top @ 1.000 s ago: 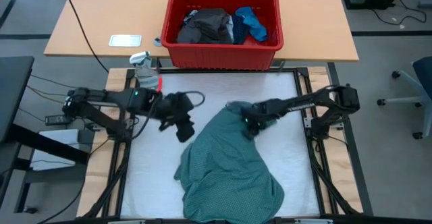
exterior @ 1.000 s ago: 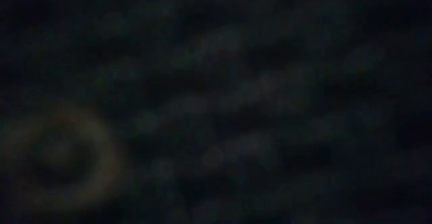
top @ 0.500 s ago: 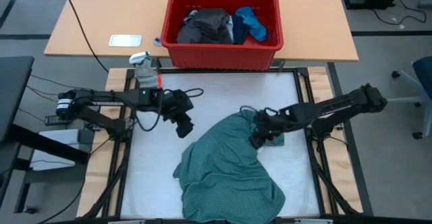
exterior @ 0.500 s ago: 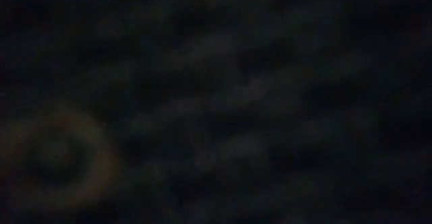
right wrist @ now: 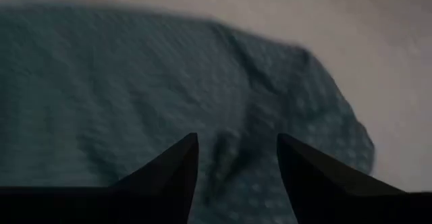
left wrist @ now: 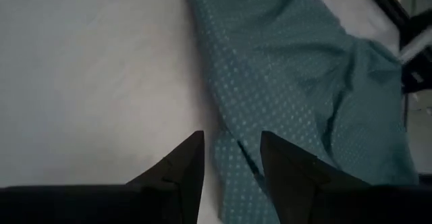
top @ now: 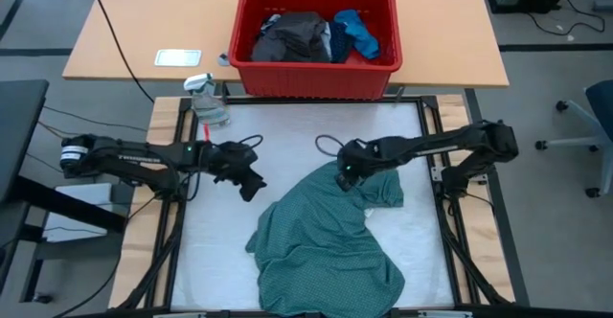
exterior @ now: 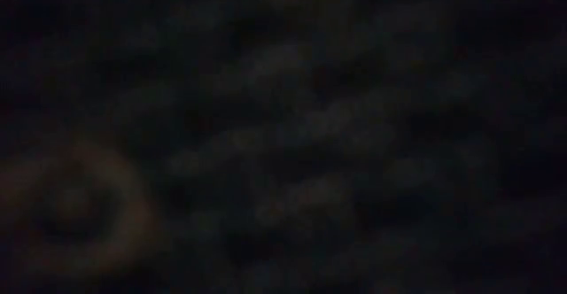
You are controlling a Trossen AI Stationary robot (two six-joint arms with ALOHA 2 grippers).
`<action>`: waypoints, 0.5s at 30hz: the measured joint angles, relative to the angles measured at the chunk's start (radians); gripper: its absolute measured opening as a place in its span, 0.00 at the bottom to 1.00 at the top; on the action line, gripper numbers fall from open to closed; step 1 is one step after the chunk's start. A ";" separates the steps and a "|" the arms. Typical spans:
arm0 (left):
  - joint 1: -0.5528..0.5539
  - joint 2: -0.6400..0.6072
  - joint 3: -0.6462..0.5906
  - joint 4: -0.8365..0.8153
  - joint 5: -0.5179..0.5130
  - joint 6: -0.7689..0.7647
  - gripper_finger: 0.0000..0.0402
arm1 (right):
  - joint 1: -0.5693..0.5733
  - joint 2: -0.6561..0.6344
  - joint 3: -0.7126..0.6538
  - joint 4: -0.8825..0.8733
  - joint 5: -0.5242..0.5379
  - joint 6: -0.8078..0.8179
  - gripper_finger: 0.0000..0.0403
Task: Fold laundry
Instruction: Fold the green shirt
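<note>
The teal shirt [top: 326, 237] lies crumpled on the counter [top: 220, 251], near of centre. The right pincer [top: 343, 177] hovers at its far edge, fingers apart, empty. The left pincer [top: 251, 186] hangs left of the shirt, apart from it, half open and empty.

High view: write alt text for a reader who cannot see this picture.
A crumpled teal-green shirt lies on a white work mat; the right gripper, open, sits at its upper edge and the left gripper, open, over bare mat beside it. Behind, a red bin holds more clothes, near a spray bottle.
</note>
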 joint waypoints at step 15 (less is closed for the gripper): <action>-0.037 0.119 -0.043 0.258 -0.104 -0.154 0.37 | 0.171 -0.336 -0.056 -0.027 -0.334 -0.004 0.52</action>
